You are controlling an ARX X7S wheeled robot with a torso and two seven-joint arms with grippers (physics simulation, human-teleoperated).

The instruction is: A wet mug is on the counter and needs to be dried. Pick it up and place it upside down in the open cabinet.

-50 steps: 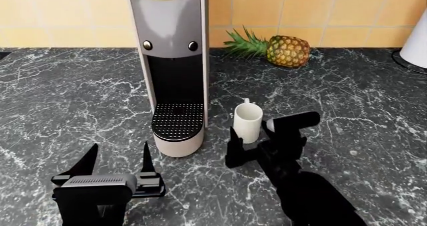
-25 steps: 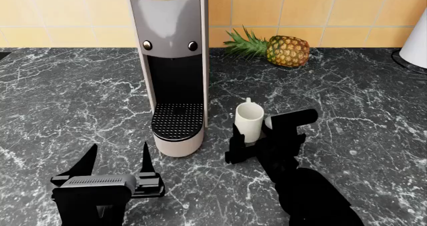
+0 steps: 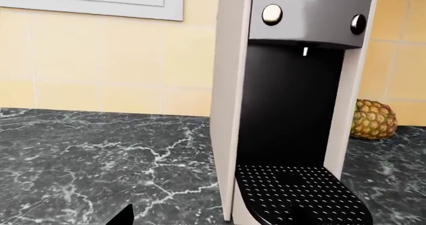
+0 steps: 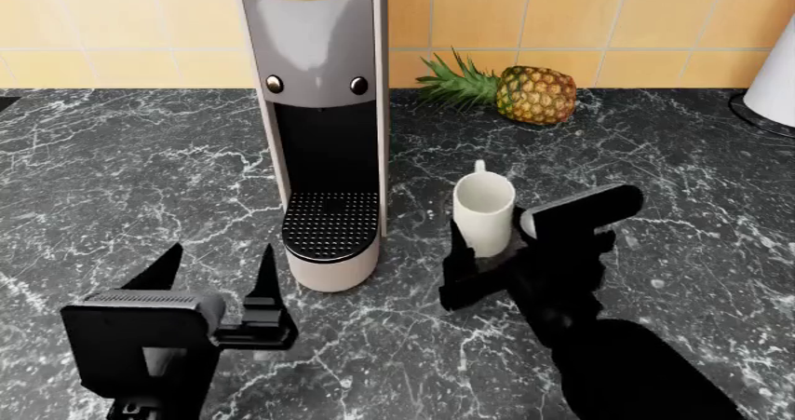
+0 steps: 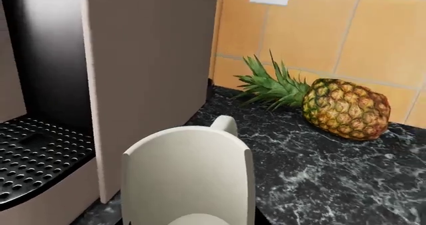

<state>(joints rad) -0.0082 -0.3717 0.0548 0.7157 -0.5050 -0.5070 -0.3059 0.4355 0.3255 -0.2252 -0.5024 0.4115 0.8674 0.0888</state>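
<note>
yellow-tiled wall behind dark marble table (image 4: 149, 159). one small cream-white mug (image 4: 483, 212), upright, between the right tool's (image 4: 497, 257) fingers beside the tall grey-white coffee machine (image 4: 316, 113); grip looks closed on it, likely for lifting. left tool (image 4: 211, 280) spread open, empty. one pineapple (image 4: 528, 92) at the wall.

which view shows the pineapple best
The right wrist view: the pineapple lies large and unobstructed, leaves and body both sharp. The head view shows it whole but small by the wall. The left wrist view catches only part, cut off by the coffee machine.
</note>
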